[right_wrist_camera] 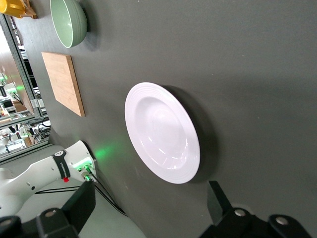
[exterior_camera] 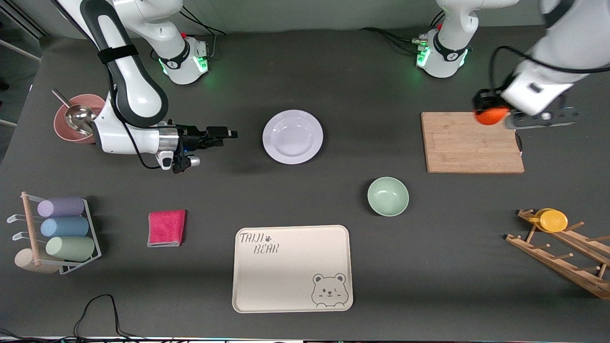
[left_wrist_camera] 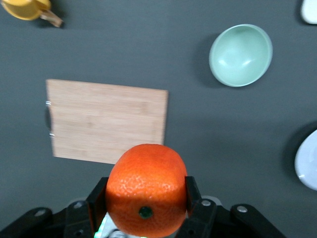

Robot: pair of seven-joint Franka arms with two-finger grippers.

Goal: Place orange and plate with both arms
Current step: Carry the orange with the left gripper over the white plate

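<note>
**Orange aloft, plate waiting on the table**

While the left gripper hangs over the pale bamboo cutting board at the left arm's end of the table, its two fingers are clamped on the small round bright-orange orange, dark stem spot facing the wrist camera. In the front view the fruit is half hidden by the wrist, and the gripper itself is blurred.

Over to the writing: the beige rectangular tray nearest the front camera reads "TAIJI BEAR", with a paw mark and a winking bear face drawn in one corner.

The round, shallow, pale white-lavender plate lies flat on the dark table, well apart from the board, with the mint-green bowl nearer the front camera. The right gripper points sideways at the plate from the right arm's end, fingers spread and holding nothing; in its wrist view only the fingertips show, the plate lying between them.
</note>
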